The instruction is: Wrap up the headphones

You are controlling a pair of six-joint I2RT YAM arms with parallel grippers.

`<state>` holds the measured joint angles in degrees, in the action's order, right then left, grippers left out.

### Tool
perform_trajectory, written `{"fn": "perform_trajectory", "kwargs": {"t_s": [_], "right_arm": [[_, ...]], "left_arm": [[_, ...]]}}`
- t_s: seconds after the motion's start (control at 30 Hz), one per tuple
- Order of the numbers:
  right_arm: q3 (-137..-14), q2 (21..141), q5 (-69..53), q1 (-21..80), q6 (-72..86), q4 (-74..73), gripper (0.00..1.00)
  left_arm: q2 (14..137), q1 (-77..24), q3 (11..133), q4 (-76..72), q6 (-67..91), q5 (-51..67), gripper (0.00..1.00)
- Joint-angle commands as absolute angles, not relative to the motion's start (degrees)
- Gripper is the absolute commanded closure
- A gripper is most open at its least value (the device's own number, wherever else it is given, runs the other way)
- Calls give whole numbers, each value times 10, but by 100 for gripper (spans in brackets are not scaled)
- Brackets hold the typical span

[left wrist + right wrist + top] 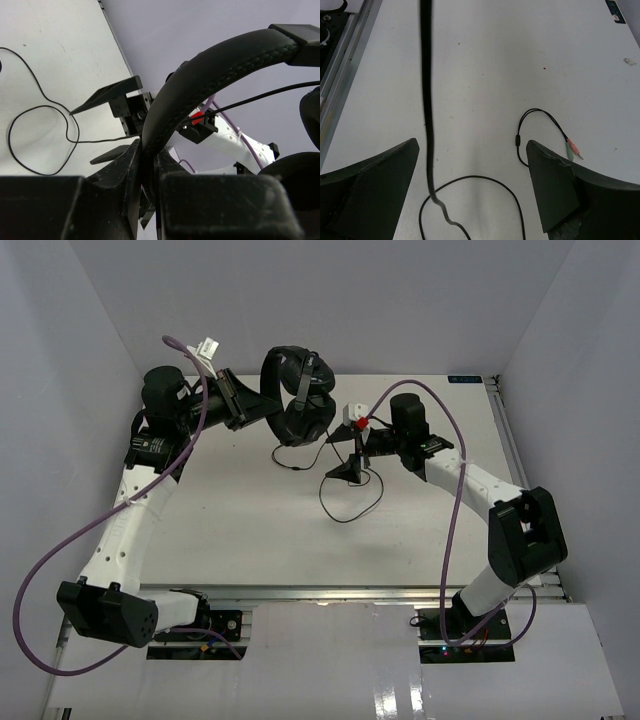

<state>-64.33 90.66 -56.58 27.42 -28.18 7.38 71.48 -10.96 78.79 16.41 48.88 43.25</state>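
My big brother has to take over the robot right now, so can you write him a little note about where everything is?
Left pincer: shut on the headband, holding the headphones up at the far side of the table.
Right pincer: open, well above the table, the cord passing between its fingers, not gripped.
Plugs: lying on the table.
Done: headphones picked up.
Left: the cord lies in loose loops; wind it around the headphones.

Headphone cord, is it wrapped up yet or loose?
Loose: the cord lies in open loops on the table, its plugs free, not wound around the headphones.
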Motion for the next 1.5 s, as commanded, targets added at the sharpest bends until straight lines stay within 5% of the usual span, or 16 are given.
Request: {"fn": "perform_trajectory", "kwargs": {"t_s": [0.0,0.4,0.5,0.63,0.73,1.0,1.47], "right_arm": [[-686,937,-585,275,-262,75,7],[-630,917,-592,275,-264,93,29],[-612,915,-597,275,-262,101,46],[-590,907,-595,275,-235,115,80],[-574,880,-577,276,-224,117,92],[-608,830,-401,300,-246,-41,92],[-707,803,142,484,-428,-237,92]], "left_arm": [[674,-110,782,152,487,454,100],[676,-110,829,189,470,367,100],[667,-110,825,174,491,330,100],[654,-110,805,143,538,286,100],[651,-110,792,125,565,262,100],[687,-110,784,107,630,156,100],[882,-198,919,204,561,-144,100]]}}
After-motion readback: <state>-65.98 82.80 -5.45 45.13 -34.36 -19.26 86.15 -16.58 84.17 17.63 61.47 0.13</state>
